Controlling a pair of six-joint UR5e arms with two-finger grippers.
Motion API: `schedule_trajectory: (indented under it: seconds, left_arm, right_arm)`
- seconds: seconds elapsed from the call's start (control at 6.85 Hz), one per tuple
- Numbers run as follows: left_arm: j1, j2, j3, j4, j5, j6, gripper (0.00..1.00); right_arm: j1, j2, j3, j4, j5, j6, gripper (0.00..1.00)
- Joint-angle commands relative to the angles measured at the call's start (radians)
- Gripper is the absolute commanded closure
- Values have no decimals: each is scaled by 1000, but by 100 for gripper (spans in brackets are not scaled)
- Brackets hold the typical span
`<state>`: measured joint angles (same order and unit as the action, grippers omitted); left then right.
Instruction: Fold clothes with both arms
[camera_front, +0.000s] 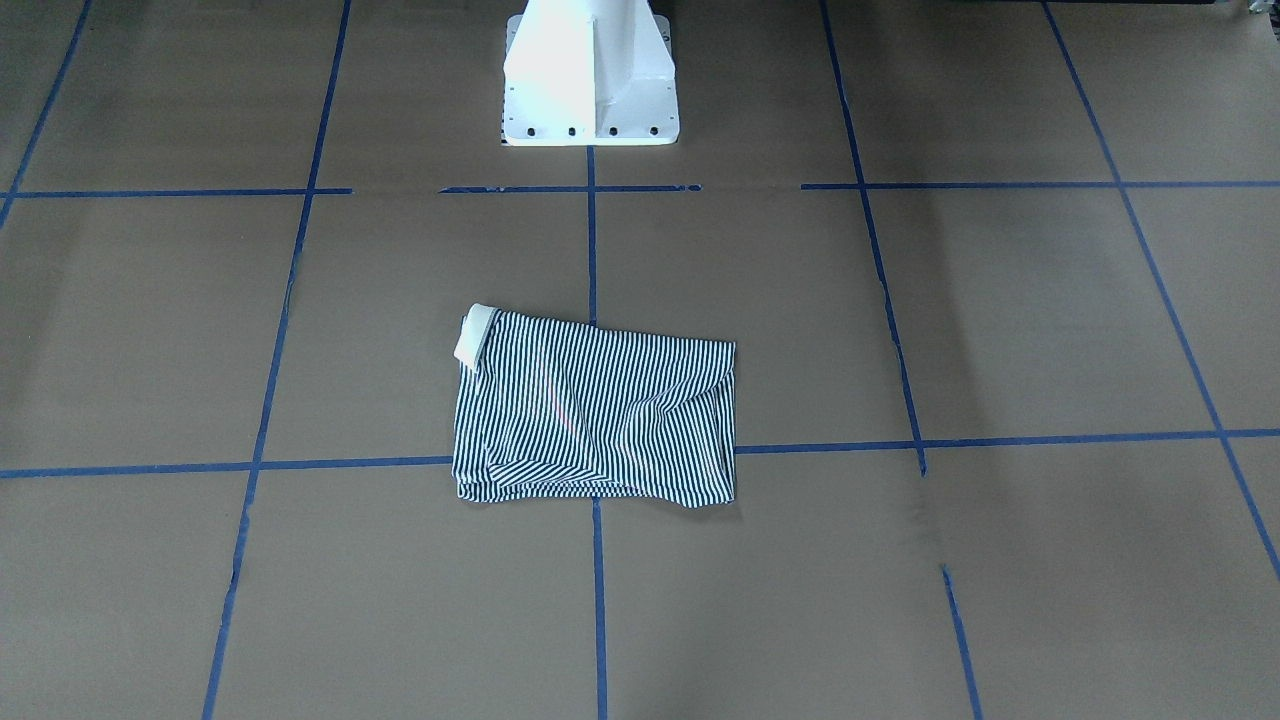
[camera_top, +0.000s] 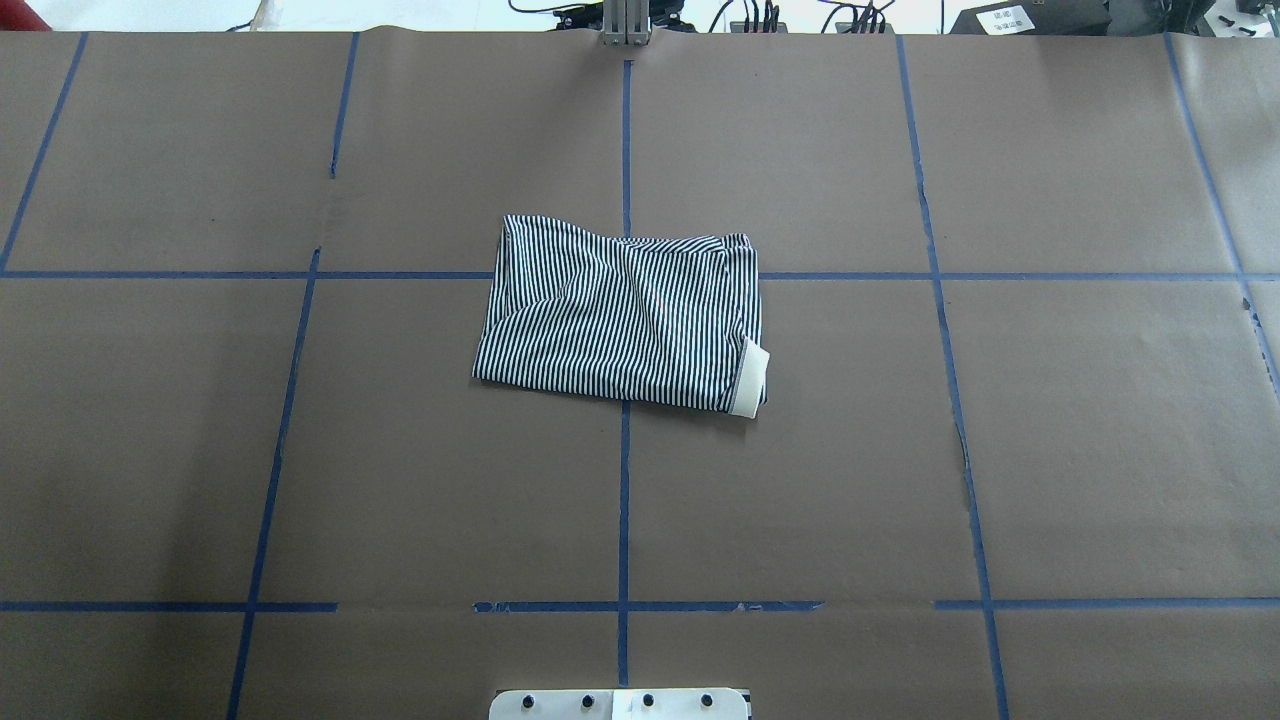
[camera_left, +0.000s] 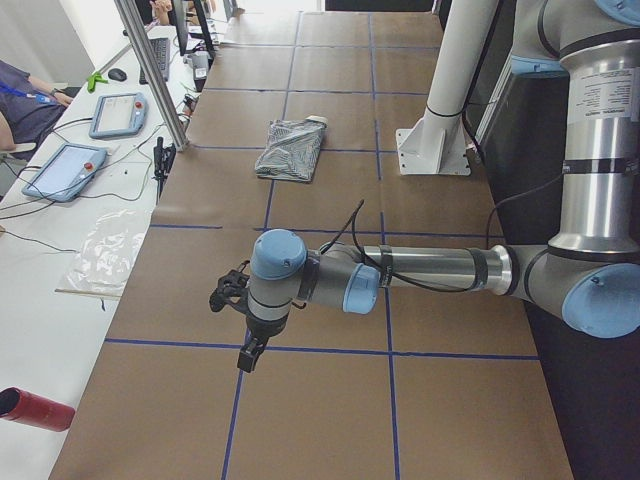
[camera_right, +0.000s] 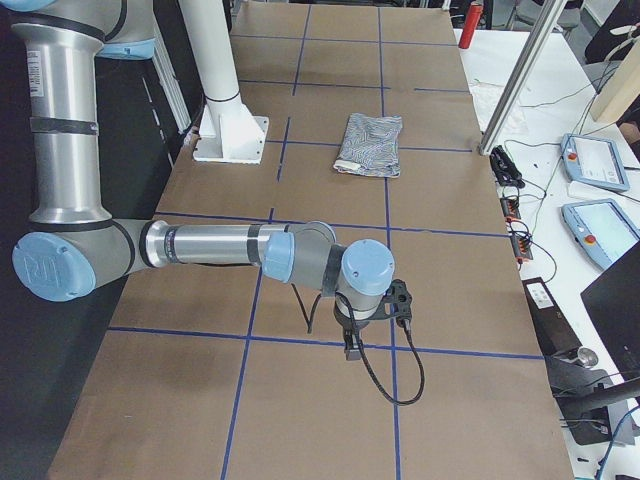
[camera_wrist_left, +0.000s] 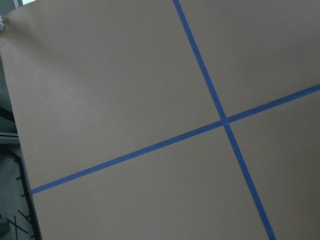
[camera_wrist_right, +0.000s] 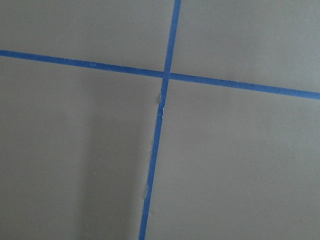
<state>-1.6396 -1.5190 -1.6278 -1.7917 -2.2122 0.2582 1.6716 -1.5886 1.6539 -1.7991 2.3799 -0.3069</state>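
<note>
The clothes are one striped navy-and-white polo shirt (camera_front: 595, 410) (camera_top: 620, 320), lying folded into a rough rectangle at the table's centre. Its cream collar (camera_front: 472, 335) (camera_top: 752, 378) pokes out at one corner. It also shows far off as the shirt (camera_left: 290, 150) (camera_right: 370, 143) in both side views. Neither arm is near it. The left gripper (camera_left: 218, 296) hangs over bare paper at the table's left end and the right gripper (camera_right: 403, 300) at the right end. Whether either is open or shut I cannot tell. Both wrist views show brown paper and blue tape, the left one also the table's edge and things beyond it.
Brown paper with a blue tape grid (camera_top: 625, 500) covers the table. The white pedestal base (camera_front: 590, 75) stands at the robot's side. Beside the table are tablets (camera_left: 120, 113), a metal post (camera_left: 150, 70), a red cylinder (camera_left: 35, 410) and a seated person (camera_left: 20, 100).
</note>
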Motion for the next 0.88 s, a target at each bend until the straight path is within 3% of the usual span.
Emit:
schedule_trajectory:
  seconds: [0.0, 0.15, 0.29, 0.73]
  left_arm:
    - [3, 2, 8, 58, -3, -63, 0]
    - [3, 5, 3, 95, -3, -65, 0]
    - [3, 6, 3, 116, -4, -65, 0]
    - [3, 6, 2, 127, -47, -70, 0]
  right_arm:
    - [-80, 4, -20, 129, -4, 183, 0]
    - [-108, 2, -38, 249, -1, 303, 0]
    - [-127, 2, -40, 292, 2, 375, 0]
    - [-132, -4, -36, 294, 12, 378, 0]
